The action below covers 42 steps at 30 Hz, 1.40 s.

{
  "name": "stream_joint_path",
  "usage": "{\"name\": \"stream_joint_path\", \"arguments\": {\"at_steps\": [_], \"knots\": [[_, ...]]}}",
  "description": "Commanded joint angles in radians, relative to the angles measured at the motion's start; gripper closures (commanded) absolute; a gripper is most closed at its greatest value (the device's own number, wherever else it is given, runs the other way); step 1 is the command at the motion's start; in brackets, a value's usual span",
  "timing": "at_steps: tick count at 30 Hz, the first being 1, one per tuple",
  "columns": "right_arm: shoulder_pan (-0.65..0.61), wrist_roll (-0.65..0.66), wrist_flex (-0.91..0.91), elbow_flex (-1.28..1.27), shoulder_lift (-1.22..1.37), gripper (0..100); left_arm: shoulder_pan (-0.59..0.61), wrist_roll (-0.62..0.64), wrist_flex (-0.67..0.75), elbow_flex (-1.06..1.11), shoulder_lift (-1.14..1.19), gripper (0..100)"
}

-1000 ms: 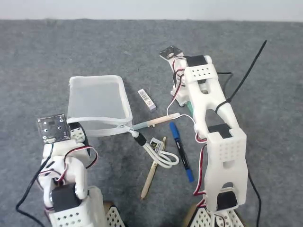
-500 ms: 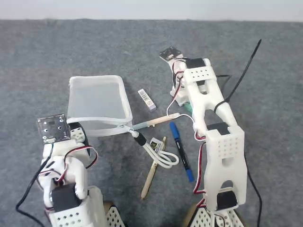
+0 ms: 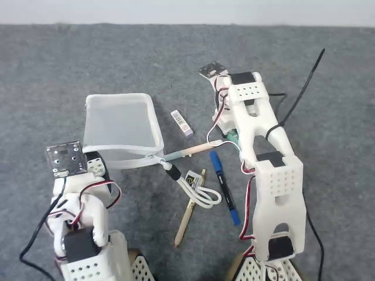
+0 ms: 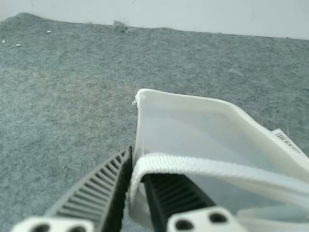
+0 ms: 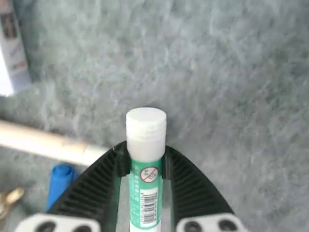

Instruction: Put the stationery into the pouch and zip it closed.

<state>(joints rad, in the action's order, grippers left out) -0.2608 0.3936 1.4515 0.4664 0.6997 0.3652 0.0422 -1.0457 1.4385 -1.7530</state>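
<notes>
1. Pouch (image 3: pixel 120 126) lay left of centre on the counter (image 3: pixel 58 64), its rim pinched by the left pincer (image 4: pixel 137 166).
2. Right pincer (image 5: pixel 145 152) pinched a green glue stick (image 5: pixel 146 126) right of centre.

White mesh pouch (image 3: pixel 120 126) — green glue stick (image 5: pixel 146 164), white cap; blue marker (image 3: pixel 224 187); grey flecked mat (image 3: pixel 70 58).

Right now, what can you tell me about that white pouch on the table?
The pouch is a white, see-through mesh bag with a thicker woven band around its edge. It is held partly up off the grey felt-like mat, looks empty, and its mouth is open on the side nearest the arms. The left gripper pinches the mouth's band between its ribbed black fingers. The tip of a teal and beige pen lies right at the pouch's corner.
</notes>
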Motion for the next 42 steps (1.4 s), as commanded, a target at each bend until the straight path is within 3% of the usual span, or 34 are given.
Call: {"name": "stream_joint_path", "arguments": {"at_steps": [1, 13, 25, 30, 37, 42], "knots": [[-0.004, -0.012, 0.071, 0.032, -0.136, 99.3, 0.006, 0.003, 0.017, -0.01, -0.011, 99], [-0.128, -0.086, 0.211, 0.032, -0.406, 99.3, 0.002, 0.005, 0.032, -0.008, -0.011, 99], [-0.186, -0.434, 0.216, 0.029, -0.573, 99.3, -0.084, -0.012, -0.084, -0.07, -0.012, 99], [-0.16, -0.454, 0.265, -0.021, -0.641, 99.3, -0.094, -0.032, -0.086, -0.136, -0.008, 99], [-0.166, -0.459, 0.14, -0.239, -0.796, 99.3, -0.097, -0.032, -0.133, -0.285, -0.003, 99], [-0.16, -0.459, 0.002, -0.427, -0.926, 99.3, -0.187, -0.032, -0.218, -0.472, 0.077, 99]]}}
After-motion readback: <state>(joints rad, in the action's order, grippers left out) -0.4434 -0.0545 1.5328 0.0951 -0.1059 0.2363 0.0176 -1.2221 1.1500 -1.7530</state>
